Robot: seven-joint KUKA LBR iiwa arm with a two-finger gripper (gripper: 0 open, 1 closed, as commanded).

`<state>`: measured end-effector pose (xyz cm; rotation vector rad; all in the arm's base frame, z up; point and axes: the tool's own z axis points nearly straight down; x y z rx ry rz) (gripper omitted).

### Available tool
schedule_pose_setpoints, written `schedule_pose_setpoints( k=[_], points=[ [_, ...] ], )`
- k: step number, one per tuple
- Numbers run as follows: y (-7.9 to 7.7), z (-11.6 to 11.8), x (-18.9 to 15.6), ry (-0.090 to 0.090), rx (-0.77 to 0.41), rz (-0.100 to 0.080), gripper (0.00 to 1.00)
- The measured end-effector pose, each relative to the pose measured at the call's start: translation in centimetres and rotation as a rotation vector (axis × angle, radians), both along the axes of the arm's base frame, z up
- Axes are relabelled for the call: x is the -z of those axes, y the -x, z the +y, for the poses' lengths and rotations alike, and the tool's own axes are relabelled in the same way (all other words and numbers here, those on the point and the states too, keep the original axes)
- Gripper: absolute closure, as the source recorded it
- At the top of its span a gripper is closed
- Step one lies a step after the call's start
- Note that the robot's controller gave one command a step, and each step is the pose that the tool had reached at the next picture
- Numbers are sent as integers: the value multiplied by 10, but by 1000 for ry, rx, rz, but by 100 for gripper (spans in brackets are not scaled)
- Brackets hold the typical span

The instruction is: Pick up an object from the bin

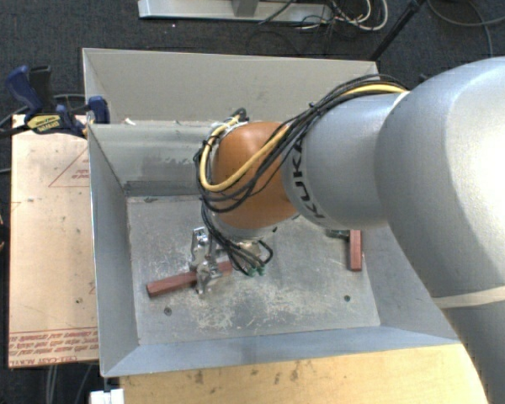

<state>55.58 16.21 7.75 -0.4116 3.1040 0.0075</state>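
Pincer (204, 269) down low in the bin (109, 251), left of the floor's middle. Its metal tip sits right at a red-brown stick (170, 285). Whether it is open or closed, or has any hold on the stick, cannot be told from this angle.

The stick lies flat on the bin floor, left of middle and toward the front. It runs slantwise, with its left end nearer the front wall and its right end passing under the pincer. It is clear of all four walls.

Just above the pincer is the rounded orange cover (244, 175) of the wrist, with yellow and black cables (209, 162) looped across it. Behind that, the thick grey arm (387, 158) comes in over the bin's right side.

One more thing in the bin: a short reddish block (354, 249) flat on the floor toward the right wall, well apart from the stick and half tucked under the arm.

The bin floor is scuffed pale, most of all around the stick.
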Motion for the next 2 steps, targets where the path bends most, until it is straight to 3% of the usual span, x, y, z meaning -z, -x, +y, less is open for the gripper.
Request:
schedule_pose_setpoints(
  k=[1, 2],
  points=[
    [0, 0, 0, 0, 0, 0, 100],
    [-44, 10, -195, 5, -159, 8, 100]
  ],
)
